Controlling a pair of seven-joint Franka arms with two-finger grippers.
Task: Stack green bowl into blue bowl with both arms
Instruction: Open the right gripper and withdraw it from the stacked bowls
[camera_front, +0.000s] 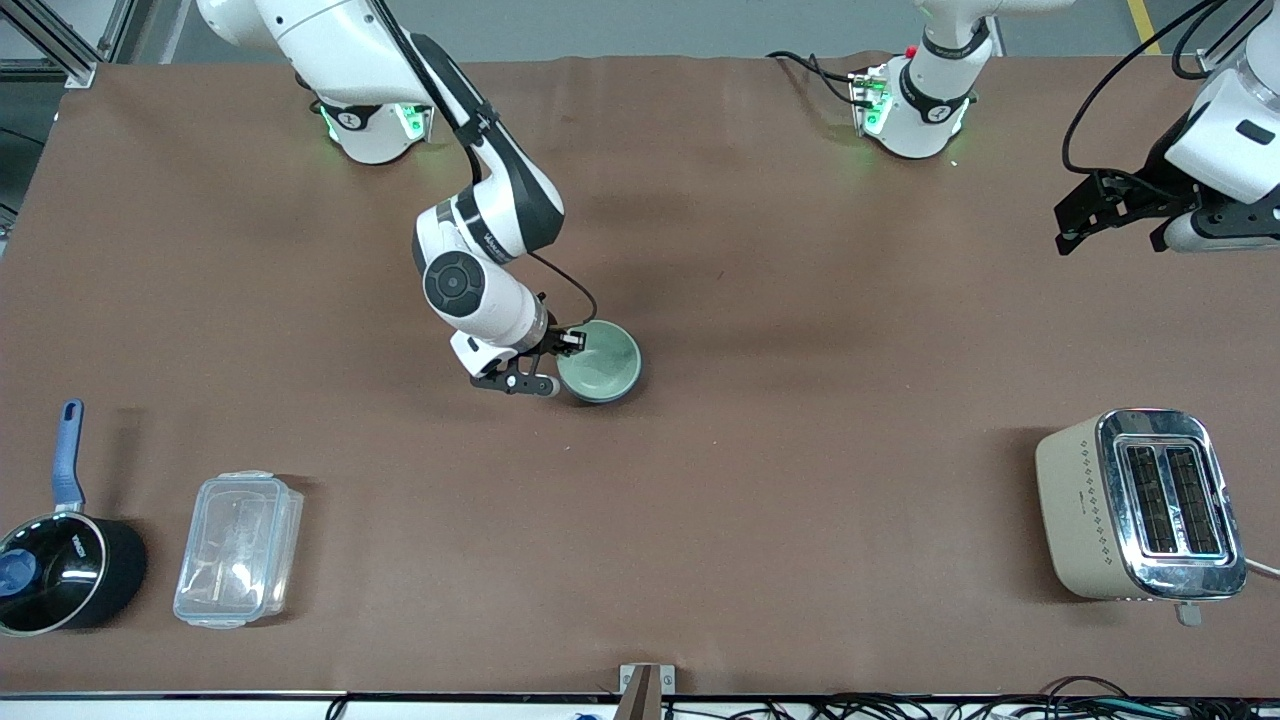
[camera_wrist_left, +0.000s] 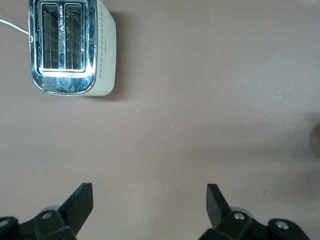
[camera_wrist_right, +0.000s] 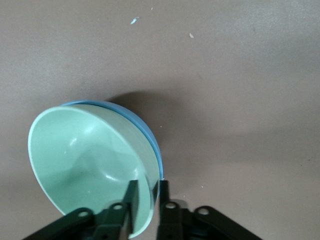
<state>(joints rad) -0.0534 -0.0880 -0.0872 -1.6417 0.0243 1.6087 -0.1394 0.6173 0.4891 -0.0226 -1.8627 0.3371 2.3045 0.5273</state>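
Right tool: the right tool (camera_front: 566, 352) (camera_wrist_right: 147, 192) sits low at the middle of the tabletop, its two fingers opening at the rim of the green bowl, one finger (camera_wrist_right: 131, 196) inside the rim and the other outside.
Green bowl: the green bowl (camera_front: 597, 360) (camera_wrist_right: 85, 165) lies nested inside the blue bowl, mouth facing up and slightly tipped in the right wrist view; being round, it has no long axis to speak of.
Blue bowl: the blue bowl (camera_front: 630, 380) (camera_wrist_right: 150, 137) shows only as a thin blue edge around the green one, resting on the tabletop about midway between the edge by the robot bases and the edge nearest the front camera.
Left tool: the left tool (camera_front: 1110, 205) (camera_wrist_left: 150, 202) hangs in the air with fingers spread wide, over the tabletop near the corner at the left arm's end by the bases; this arm waits.
Toaster: a cream and chrome toaster (camera_front: 1140, 505) (camera_wrist_left: 70, 47) stands near the left arm's end, close to the front edge, slots up.
Container: a clear plastic container (camera_front: 238, 550) lies near the front edge toward the right arm's end.
Saucepan: a black saucepan (camera_front: 60, 570) with a blue handle sits by the front corner at the right arm's end.
Tabletop: the brown tabletop (camera_front: 800, 560) carries everything.
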